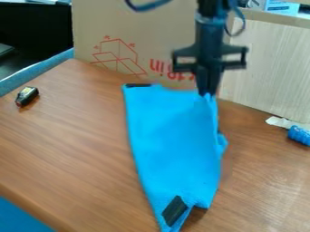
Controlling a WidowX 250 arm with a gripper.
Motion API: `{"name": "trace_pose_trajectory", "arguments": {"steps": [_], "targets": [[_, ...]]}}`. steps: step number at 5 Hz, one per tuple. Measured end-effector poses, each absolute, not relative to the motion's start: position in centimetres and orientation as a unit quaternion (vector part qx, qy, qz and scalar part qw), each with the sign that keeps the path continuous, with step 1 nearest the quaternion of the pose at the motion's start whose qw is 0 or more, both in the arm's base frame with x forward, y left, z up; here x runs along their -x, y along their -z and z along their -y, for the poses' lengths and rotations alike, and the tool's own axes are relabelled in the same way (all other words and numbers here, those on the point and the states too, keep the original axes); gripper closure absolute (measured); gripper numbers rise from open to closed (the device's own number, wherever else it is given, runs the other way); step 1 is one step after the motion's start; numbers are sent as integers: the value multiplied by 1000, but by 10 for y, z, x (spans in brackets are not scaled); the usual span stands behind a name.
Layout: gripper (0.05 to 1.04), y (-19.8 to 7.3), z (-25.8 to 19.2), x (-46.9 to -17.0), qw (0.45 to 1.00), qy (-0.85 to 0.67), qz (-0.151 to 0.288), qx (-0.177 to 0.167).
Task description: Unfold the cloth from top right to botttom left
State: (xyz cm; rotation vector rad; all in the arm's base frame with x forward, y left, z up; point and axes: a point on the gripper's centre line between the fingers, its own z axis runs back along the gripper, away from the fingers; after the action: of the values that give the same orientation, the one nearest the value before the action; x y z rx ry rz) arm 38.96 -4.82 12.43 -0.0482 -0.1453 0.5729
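In the camera view, the fingers (209, 84) pinched the blue cloth (172, 136) on the tabletop (72, 131) by its one o'clock corner, and pulling toward seven o'clock risked dragging it whole if several layers were caught.

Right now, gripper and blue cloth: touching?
Touching. Camera view: the gripper pinches the blue cloth by its top-right corner, where fabric rises to a peak.

Brown table (72, 145), blue cloth (172, 140), black object (26, 96), white scrap (278, 122), blue item (299, 135)
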Motion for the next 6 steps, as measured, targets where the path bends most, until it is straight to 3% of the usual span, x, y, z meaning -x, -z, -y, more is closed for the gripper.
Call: {"name": "trace_pose_trajectory", "arguments": {"steps": [1, 3, 4, 6], "targets": [[1033, -141, 33, -371, 955, -282, 81, 40], [1033, -150, -18, -319, 953, -289, 78, 40], [1033, -145, -39, -305, 956, -288, 55, 30], [1033, -149, -87, -285, 962, -268, 50, 13]]}}
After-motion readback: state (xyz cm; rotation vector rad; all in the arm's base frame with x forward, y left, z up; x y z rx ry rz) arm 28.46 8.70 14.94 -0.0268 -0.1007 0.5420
